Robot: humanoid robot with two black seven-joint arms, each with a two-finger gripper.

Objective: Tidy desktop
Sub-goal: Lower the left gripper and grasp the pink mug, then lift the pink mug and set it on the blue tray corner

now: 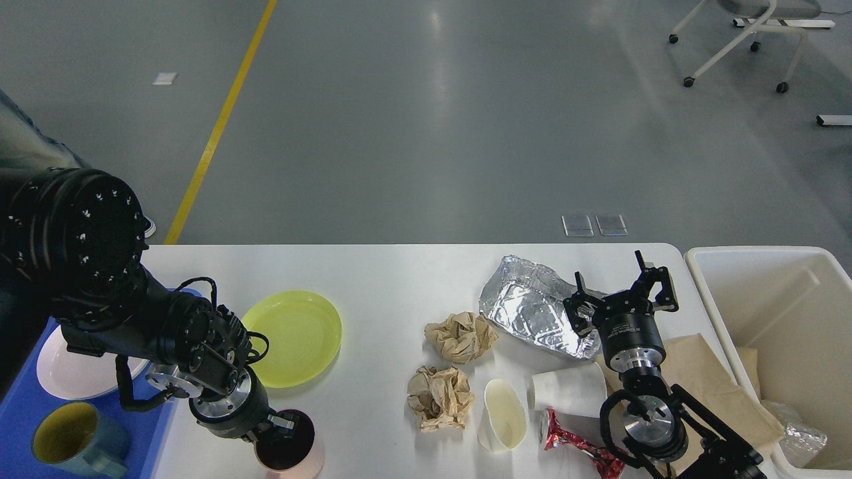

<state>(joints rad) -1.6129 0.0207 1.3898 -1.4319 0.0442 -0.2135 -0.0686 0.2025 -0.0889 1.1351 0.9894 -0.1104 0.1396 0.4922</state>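
the white counter (386, 279) is still full of things: on its right half lie a crushed foil tray (529, 309), two crumpled brown paper balls (462, 336) (439, 397), two white paper cups on their sides (502, 416) (566, 389), a red wrapper (572, 446) and a brown paper sheet (705, 372). the right pincer (622, 293) hangs with its fingers spread wide and empty, just over the right end of the foil tray. the beige bin (705, 279) stands directly beside the counter on the right, already with some rubbish inside.

the left pincer (283, 426) is low over a pale pink cup (289, 449) near the front edge; i cannot tell if it grips the rim. beside it are a yellow plate (296, 336) and a blue tray (26, 406) with a white plate (73, 376) and a mug (76, 439).

i think the pink cup is the next piece. with the foil it is good to close on a thick folded edge, not the flat middle, because thin foil tears or slips, and then to lift it clear before moving over the bin
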